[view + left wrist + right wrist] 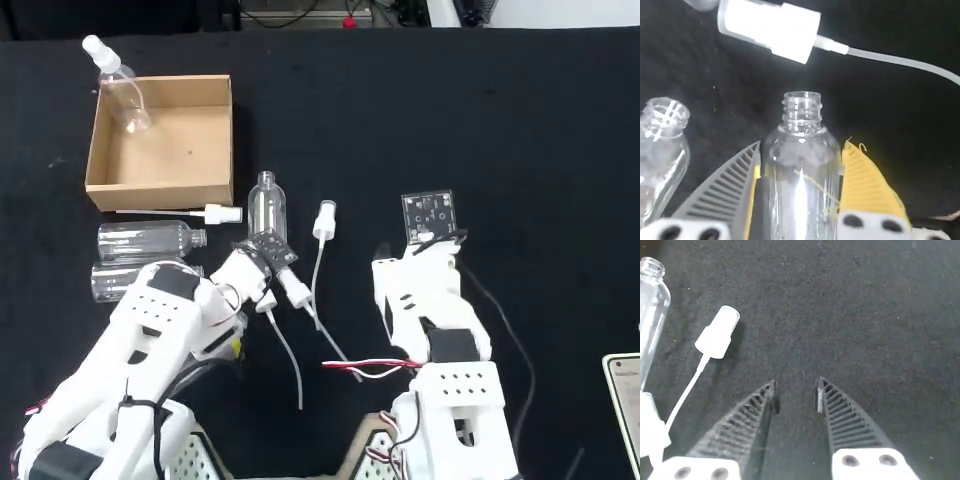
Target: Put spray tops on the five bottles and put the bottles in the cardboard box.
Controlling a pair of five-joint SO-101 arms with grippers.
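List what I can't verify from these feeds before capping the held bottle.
Left wrist view: base of the held bottle and its depth in the left end effector, cut off by the frame edge.
High view: lower lying bottle, partly covered by the left arm.
High view: whether the spray top on the capped bottle at the cardboard box is screwed tight; too small.

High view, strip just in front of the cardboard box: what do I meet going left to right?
Uncapped bottle lying flat → head of a loose spray top → open bottle lying free on the table → second spray top → right arm's camera board.
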